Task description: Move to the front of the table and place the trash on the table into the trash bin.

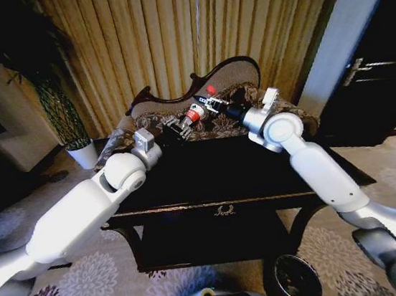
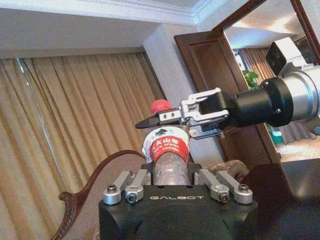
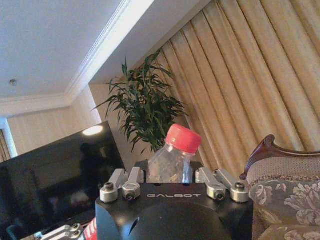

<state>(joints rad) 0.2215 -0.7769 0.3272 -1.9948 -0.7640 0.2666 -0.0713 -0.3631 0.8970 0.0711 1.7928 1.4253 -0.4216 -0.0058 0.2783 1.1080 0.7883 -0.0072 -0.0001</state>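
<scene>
Item: clear plastic bottle [image 2: 169,150], red cap, red label with white characters I cannot read. Location: raised above the black console table [image 1: 217,182]. Held in my left gripper [image 1: 178,124], fingers clamped on its body. My right gripper [image 2: 172,118] sits by the neck, apparently closing there for a handover. "GALBOT" marks both grippers. Trash bin [image 1: 298,277]: floor, front right, within reach.

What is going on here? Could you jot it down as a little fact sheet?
Place: dark table in front of a sofa
Held item: plastic bottle with red cap and label, raised above the table
Left gripper: shut on the bottle's body
Right gripper: fingers at the bottle's neck, just under the cap
Trash bin: on the floor, near the robot's right side
</scene>
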